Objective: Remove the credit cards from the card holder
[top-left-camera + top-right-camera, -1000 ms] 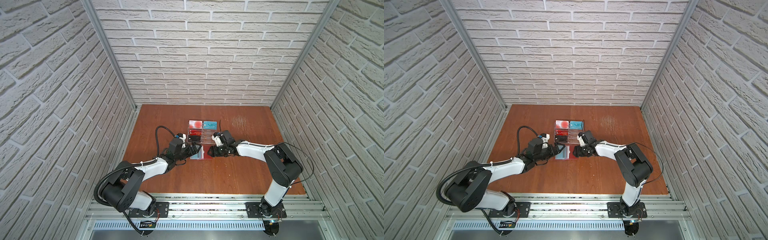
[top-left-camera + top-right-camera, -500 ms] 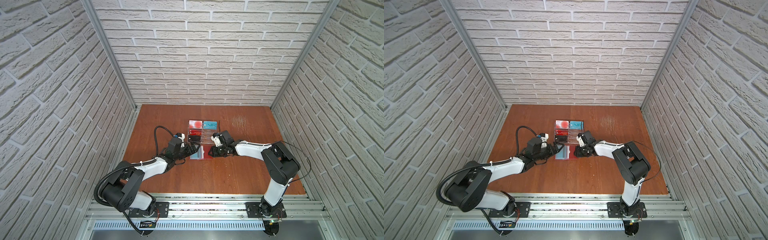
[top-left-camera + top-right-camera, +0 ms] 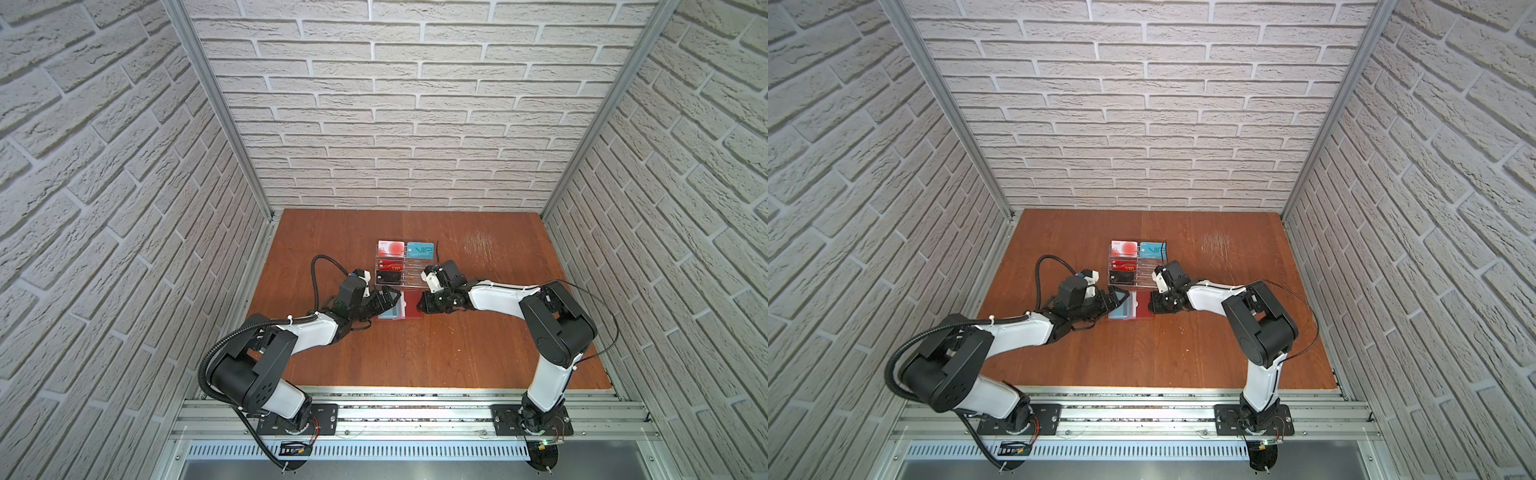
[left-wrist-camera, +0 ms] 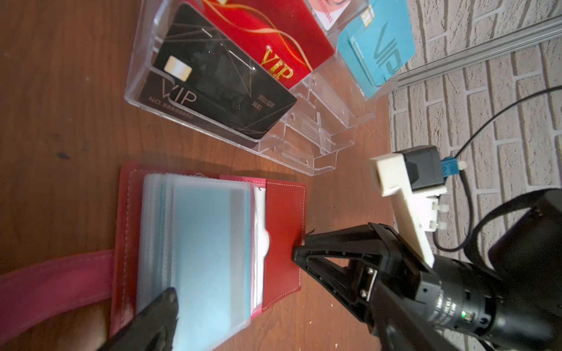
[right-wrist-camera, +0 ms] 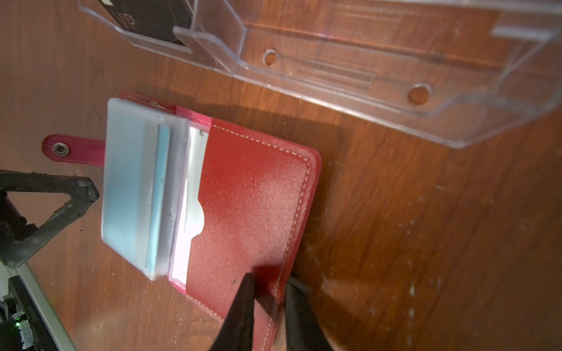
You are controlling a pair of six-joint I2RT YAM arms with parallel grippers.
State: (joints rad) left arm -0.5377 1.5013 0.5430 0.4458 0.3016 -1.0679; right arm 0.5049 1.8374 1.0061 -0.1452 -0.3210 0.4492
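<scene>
On the counter [image 3: 415, 357], just in front of the clear acrylic stand [image 4: 307, 149], the card holder [image 4: 284, 231] lies open, red cover flat, snap tab [image 5: 70, 150] out to one side. A teal credit card [image 4: 203, 243] sits inside the top frosted sleeve; no lettering legible through the plastic. Legible in the stand: black card [image 4: 219, 85] reads "VIP" with "NO." and a row of digits too soft to read; red card [image 4: 273, 45] "VIP" in gold; teal card [image 4: 380, 51] "VIP" in darker teal. The right gripper [image 5: 270, 276] has its jaws nearly together, clamped on the edge of the holder's red cover. The left gripper [image 3: 385, 300] is spread wide at the sleeve side, one finger [image 4: 162, 310] touching the top sleeve's corner. Against a second ago: right jaws have drawn in onto the cover; left jaws are unchanged, both arms barely shifted, and the holder has slid slightly left and the stand is in the same spot.
</scene>
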